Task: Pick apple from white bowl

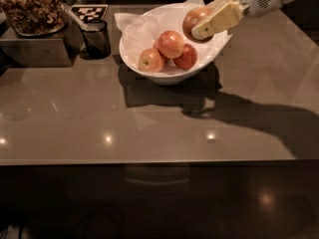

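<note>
The white bowl (166,76) stands on the brown counter at centre back, lined with crumpled white paper. My gripper (193,26) hangs over the bowl's right rim, shut on the orange-red apple (191,15), which it holds lifted above the other fruit. One cream finger (218,19) crosses the apple's front; the other is hidden behind it. Three apples stay in the bowl: a larger orange-red one (171,44), a smaller yellow-green-faced one (151,60) and a darker red one (187,58).
A small dark mesh cup (96,38) stands left of the bowl, with a checkered marker card (88,12) behind it. A metal container topped with nuts (31,21) fills the back left. The arm's shadow lies across the counter at right.
</note>
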`<state>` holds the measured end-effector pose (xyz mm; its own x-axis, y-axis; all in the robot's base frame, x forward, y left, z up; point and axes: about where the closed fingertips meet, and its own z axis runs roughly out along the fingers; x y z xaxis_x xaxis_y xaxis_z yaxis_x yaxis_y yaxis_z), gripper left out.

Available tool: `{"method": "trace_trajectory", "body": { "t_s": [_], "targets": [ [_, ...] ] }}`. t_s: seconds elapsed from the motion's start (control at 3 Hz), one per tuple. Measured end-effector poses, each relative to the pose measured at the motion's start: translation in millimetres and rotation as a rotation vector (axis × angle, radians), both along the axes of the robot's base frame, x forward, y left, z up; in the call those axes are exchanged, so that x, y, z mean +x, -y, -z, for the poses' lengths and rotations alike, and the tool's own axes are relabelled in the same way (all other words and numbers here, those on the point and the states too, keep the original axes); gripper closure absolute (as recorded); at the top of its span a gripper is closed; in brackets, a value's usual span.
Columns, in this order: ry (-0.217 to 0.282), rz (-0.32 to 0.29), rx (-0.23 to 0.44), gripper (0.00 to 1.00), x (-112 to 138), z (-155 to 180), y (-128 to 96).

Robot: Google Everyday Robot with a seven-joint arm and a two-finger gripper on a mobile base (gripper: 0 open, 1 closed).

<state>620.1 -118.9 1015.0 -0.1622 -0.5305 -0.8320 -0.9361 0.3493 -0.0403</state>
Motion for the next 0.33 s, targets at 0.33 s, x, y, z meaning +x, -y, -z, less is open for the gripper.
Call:
{"method": "trace_trajectory", "body": {
  "t_s": [0.33],
  "targets": [
    [0.033, -0.051, 0.096, 1.0, -16.4, -29.6, -1.5]
  ]
}}
